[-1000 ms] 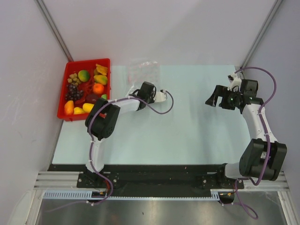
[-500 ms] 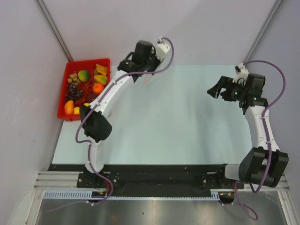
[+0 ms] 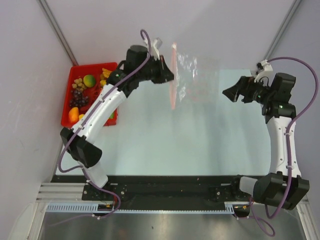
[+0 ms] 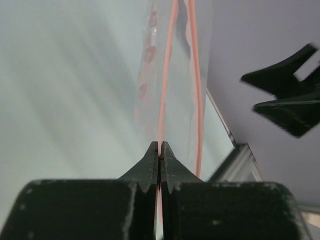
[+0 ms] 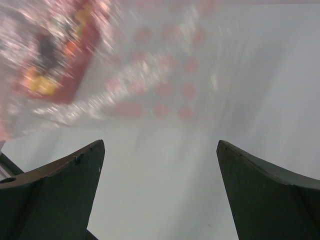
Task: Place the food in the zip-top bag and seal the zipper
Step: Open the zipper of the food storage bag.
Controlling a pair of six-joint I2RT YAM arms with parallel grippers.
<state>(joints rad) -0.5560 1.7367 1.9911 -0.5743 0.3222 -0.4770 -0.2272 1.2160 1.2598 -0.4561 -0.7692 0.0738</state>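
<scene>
pale table (image 3: 200, 130) under zip-top bag (image 3: 195, 75) held up in air right of red tray (image 3: 95, 64), left gripper (image 3: 169, 76) pinched tight on its zipper (image 4: 161, 100); right gripper (image 3: 231, 93) spread wide further right of tray; food (image 3: 89, 80) in tray.

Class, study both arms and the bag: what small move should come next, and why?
Probably the right tool should ease toward the bag and pinch its free edge: the left tool is shut on the red strip, holding the bag aloft, while the right tool is open, facing it.
</scene>
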